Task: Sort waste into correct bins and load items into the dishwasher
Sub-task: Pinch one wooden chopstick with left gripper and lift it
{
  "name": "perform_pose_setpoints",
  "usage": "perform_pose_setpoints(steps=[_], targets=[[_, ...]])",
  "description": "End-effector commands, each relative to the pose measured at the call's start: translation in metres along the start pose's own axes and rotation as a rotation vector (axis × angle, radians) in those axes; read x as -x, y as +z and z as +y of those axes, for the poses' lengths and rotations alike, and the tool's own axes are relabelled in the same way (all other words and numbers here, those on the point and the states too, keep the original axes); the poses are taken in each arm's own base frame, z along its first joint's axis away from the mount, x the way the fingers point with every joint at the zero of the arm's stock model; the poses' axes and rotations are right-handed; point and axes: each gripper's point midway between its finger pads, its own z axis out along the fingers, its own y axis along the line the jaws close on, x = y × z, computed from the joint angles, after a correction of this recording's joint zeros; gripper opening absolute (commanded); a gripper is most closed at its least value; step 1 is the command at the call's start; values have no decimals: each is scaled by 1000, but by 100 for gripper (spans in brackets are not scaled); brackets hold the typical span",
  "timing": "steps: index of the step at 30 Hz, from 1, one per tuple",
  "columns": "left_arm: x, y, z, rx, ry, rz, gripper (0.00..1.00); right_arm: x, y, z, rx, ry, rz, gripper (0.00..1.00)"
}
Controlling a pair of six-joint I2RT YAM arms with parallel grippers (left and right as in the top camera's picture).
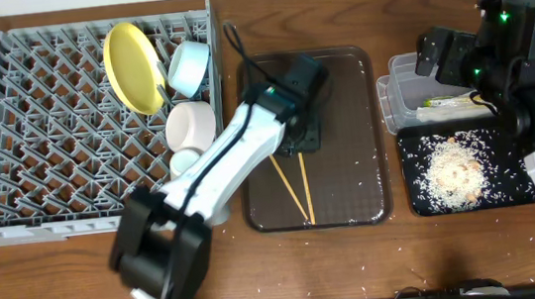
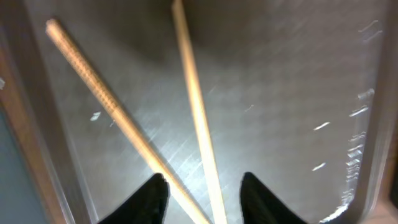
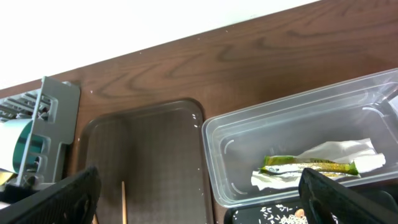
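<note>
Filling the table's [image 1: 92, 277] 9 o'clock side, the rack [image 1: 36, 124], with four dishes bunched toward its 2 o'clock corner. Standing on edge, plate [image 1: 133, 69]. Just at its 3 o'clock, blue bowl [image 1: 189, 68] tipped on its side. At 6 o'clock of that, white bowl [image 1: 190, 125], then cup [image 1: 185, 161] at 6 o'clock again.

Lying flat on the brown tray [image 1: 341, 92], mid-table, toward its 7 o'clock part: the chopsticks [image 1: 297, 191]. Long axes roughly 12 to 6, one almost straight along that line, the other slanting 11 to 5. Ends nearly meeting at 6 o'clock, spread wider toward 12, then hidden under the left arm [image 1: 238, 153].

Over the sticks' 12 o'clock ends, left fingers [image 2: 152, 199], tips apart and gripping nothing. In the wrist view, one stick running up between the two dark tips, the other slanting away beside one of them. Cannot tell whether touching the wood.

In the tub [image 1: 389, 97], at 3 o'clock: wrapper [image 3: 336, 152] with packet [image 3: 305, 165] lying on it, long axes 9 to 3. In the black tray [image 1: 526, 192], just at the tub's 6 o'clock side: a heap of rice [image 1: 454, 175] with loose grains scattered round it. A few more grains along the brown tray's 3 o'clock rim and on the table at 6 o'clock.

Above the tub's 12 o'clock edge, right fingers [image 3: 68, 193], spread wide, holding nothing.
</note>
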Motion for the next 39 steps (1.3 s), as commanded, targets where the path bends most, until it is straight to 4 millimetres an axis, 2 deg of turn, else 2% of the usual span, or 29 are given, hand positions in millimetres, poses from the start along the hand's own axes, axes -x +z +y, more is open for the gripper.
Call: perform_pose_setpoints(steps=[1, 3, 6, 10, 13, 22, 25, 30, 35, 39], targets=[[15, 0, -4, 45, 67, 35, 43, 3, 1, -4, -17, 10, -8, 99], [18, 4, -9, 55, 84, 56, 44, 3, 1, -4, -17, 10, -8, 99], [20, 23, -18, 69, 103, 66, 44, 3, 1, -4, -17, 10, -8, 99], [8, 52, -15, 108, 110, 132, 44, 3, 1, -4, -17, 10, -8, 99], [2, 65, -11, 122, 103, 168, 44, 3, 1, -4, -17, 10, -8, 99], [4, 65, -2, 129, -1, 177, 43, 3, 1, -4, -17, 10, -8, 99], [5, 66, -2, 127, -22, 174, 39, 3, 1, -4, -17, 10, -8, 99], [5, 75, 3, 159, -75, 171, 34, 3, 1, -4, -17, 10, -8, 99], [-2, 90, 4, 167, -108, 205, 33, 3, 1, -4, -17, 10, -8, 99], [0, 91, 3, 163, -111, 197, 27, 3, 1, -4, -17, 10, -8, 99]])
